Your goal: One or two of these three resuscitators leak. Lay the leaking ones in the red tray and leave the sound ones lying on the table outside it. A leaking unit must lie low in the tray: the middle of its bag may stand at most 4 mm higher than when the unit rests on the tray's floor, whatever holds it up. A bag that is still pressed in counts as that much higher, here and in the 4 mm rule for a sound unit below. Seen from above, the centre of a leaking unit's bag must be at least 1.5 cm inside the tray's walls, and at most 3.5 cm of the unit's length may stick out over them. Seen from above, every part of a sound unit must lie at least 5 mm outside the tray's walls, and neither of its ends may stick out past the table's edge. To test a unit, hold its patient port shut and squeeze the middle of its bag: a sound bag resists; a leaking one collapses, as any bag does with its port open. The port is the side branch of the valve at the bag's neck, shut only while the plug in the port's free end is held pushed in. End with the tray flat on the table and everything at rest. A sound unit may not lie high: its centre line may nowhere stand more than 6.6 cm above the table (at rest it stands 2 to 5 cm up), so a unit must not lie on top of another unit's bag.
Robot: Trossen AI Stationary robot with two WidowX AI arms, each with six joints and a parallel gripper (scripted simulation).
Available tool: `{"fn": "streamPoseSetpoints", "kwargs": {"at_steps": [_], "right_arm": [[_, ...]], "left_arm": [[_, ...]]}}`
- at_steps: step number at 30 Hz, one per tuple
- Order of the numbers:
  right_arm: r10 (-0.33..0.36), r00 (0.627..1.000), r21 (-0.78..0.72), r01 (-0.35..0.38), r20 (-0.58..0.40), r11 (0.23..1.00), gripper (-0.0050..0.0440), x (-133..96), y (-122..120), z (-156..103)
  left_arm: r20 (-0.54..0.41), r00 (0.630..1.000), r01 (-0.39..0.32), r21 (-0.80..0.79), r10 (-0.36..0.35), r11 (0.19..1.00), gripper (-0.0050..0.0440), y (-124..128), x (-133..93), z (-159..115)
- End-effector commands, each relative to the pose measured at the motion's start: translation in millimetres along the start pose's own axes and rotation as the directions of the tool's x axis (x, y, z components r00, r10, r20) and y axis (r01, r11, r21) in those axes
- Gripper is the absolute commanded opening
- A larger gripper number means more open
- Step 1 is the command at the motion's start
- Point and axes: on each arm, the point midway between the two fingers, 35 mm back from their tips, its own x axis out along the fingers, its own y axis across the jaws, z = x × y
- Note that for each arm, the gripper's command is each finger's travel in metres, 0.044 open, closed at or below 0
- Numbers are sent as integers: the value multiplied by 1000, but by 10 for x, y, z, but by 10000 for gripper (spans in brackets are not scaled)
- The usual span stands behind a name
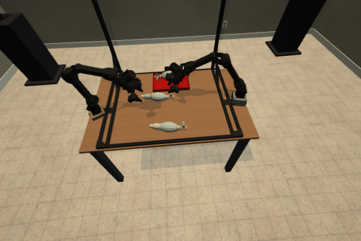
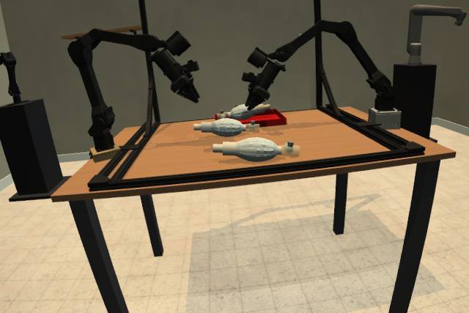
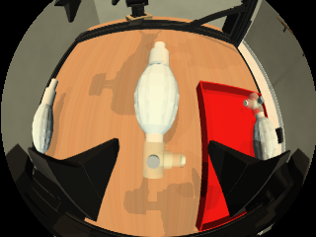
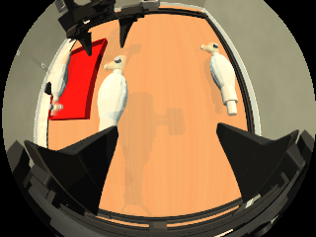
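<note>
Top view first: where's everything at?

> One unit [image 1: 161, 75] [image 2: 239, 111] [image 3: 266, 138] [image 4: 60, 81] lies in the red tray [image 1: 163, 87] [image 2: 278, 116] [image 3: 222, 123] [image 4: 81, 84], along its far side. The middle unit [image 1: 158, 96] [image 2: 227, 127] [image 3: 156, 99] [image 4: 113, 96] is on the table [image 1: 201, 110] [image 2: 322, 135] [image 3: 114, 49] [image 4: 163, 64], just outside the tray. The front unit [image 1: 168, 126] [image 2: 256, 149] [image 3: 42, 128] [image 4: 223, 74] is out there too, well apart from it, near the table's front edge.

And the grippers, are they grabbing anything?

> Nope, both are pretty much wide open with nothing in them. The left gripper [image 1: 171, 83] [image 2: 253, 104] [image 3: 165, 145] [image 4: 105, 51] hangs above the table, pointing down, and its own wrist cam has the middle unit's valve between the fingers in view, side port toward the tray. The right gripper [image 1: 141, 95] [image 2: 196, 100] [image 3: 89, 13] [image 4: 169, 129] hovers past that unit's tail end.

Any bag squashed?

> All three look full and round. Can't tell who leaks from that, lol.
</note>
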Motion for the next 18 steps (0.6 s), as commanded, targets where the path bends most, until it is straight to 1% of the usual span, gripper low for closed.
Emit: {"fn": "streamPoseSetpoints", "kwargs": {"at_steps": [1,4,10,11,18], "right_arm": [[-3,1000,2,3,4,1000,440,278,273,289],[-6,1000,5,6,3,1000,440,531,535,452],[-6,1000,5,6,3,1000,440,531,535,452],[-2,1000,-4,2,-18,1000,440,586,567,394],[-11,1000,6,11,2,1000,440,914,974,590]], "left_arm": [[-3,1000,-3,-4,3,1000,409,15,-1,-1],[-3,1000,-3,-4,3,1000,409,15,-1,-1],[-3,1000,-3,-4,3,1000,409,15,-1,-1],[0,1000,-1,-2,1,1000,409,10,-2,6],[0,1000,-1,-2,1,1000,409,10,-2,6]]}}
